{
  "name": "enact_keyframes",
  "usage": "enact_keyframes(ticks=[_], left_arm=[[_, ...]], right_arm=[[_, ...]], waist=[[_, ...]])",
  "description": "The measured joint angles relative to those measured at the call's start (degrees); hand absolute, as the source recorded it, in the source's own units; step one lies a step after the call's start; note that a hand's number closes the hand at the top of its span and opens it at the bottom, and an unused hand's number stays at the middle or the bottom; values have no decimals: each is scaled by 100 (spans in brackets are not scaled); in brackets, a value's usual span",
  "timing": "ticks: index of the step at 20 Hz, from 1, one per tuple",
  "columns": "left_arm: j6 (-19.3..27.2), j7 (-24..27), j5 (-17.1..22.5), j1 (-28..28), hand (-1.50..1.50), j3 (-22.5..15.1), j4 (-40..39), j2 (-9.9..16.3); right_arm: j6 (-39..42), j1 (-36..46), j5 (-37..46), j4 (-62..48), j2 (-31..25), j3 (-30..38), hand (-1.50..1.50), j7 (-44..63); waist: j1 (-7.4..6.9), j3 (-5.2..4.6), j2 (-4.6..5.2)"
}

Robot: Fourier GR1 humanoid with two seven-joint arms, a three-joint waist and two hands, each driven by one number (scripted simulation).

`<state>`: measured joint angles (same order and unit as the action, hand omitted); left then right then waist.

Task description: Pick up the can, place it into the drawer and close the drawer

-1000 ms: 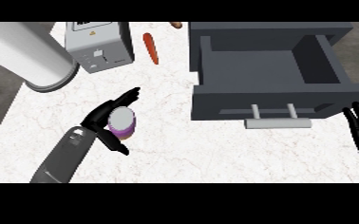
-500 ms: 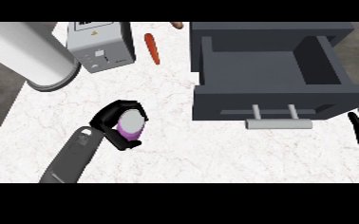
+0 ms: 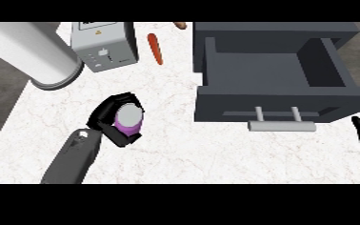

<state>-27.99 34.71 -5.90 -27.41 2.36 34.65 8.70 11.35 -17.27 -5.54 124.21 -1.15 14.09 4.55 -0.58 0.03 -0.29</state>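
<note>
Left hand (image 3: 111,119) curled round the purple can (image 3: 129,119) on my white marbled bench (image 3: 183,148), open grey drawer (image 3: 271,74) well right, right hand (image 3: 355,126) barely showing, fingers unclear, dark floor (image 3: 10,83) at left.

The can (image 3: 129,117) stands on the worktop (image 3: 183,152) left of centre, inside the left hand (image 3: 112,119), whose fingers curl round it; the open drawer (image 3: 271,76) lies well to its right, handle (image 3: 283,125) facing the near edge; behind the can, a box (image 3: 104,45) stands at the far side; a cylinder (image 3: 35,52) lies left of the box; a carrot (image 3: 155,48) lies between box and drawer; the right hand (image 3: 355,124) shows at the right edge, just beside the drawer's front.
</note>
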Motion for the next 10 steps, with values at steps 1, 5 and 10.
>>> enact_keyframes(ticks=[1,5,10], left_arm=[[276,-35,150,36,150,233,17,6],[1344,-256,648,115,150,996,247,-6],[2270,-1063,789,306,150,973,1445,-443]], right_arm=[[-1,-27,-12,-4,-8,41,-150,-10],[1,-117,-38,21,43,62,-150,-77],[-2,-148,-55,120,43,81,-150,-38]], waist=[[-28,1,-6],[-73,7,-21],[-24,5,-16]])
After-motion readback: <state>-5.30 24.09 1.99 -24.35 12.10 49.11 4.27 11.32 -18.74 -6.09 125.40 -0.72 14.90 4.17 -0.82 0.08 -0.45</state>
